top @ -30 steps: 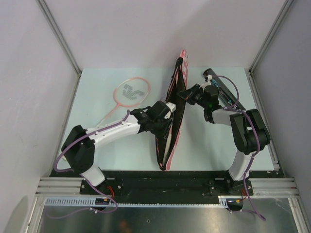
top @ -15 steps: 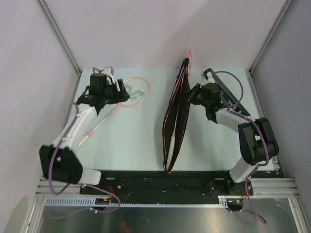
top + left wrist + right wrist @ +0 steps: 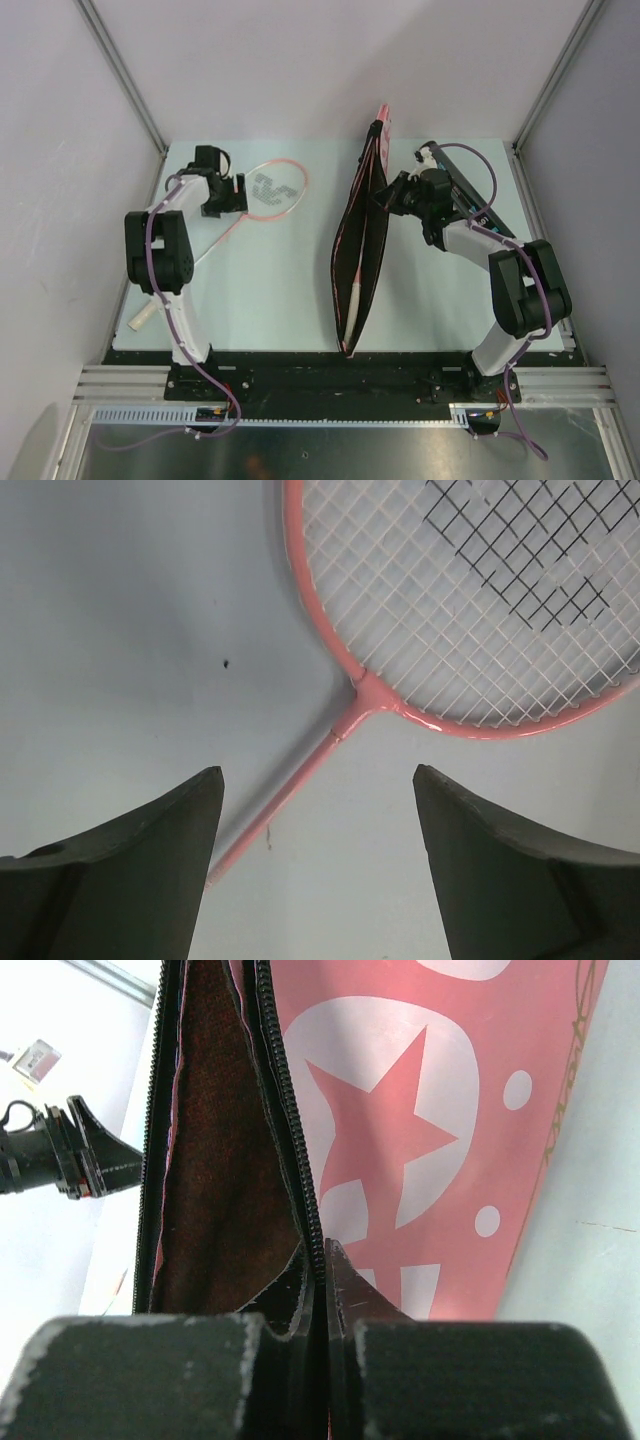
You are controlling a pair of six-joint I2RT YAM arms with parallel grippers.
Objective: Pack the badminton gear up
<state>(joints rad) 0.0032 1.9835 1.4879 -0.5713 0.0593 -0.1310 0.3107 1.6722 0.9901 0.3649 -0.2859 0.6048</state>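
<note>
The pink-framed racket (image 3: 272,186) lies flat at the far left, its shaft running toward the near left and its handle end (image 3: 140,320) by the table's left edge. My left gripper (image 3: 232,193) is open and empty just above the racket's throat (image 3: 370,692). The shaft (image 3: 275,810) runs between the fingers without touching them. The pink racket cover (image 3: 362,240) stands on edge in the middle, unzipped, its dark lining (image 3: 215,1160) showing. My right gripper (image 3: 392,197) is shut on its zipper edge (image 3: 300,1160). A black tube (image 3: 468,193) lies under the right arm. No shuttlecocks are in view.
Grey walls with metal rails enclose the table on three sides. The left arm's links (image 3: 155,250) stand over the racket's shaft. The arm bases sit on the black rail (image 3: 330,365) at the near edge.
My left gripper has left the cover and swung to the far left, to the racket's throat. The right gripper still holds the cover's edge, and the cover stands slightly more open.
</note>
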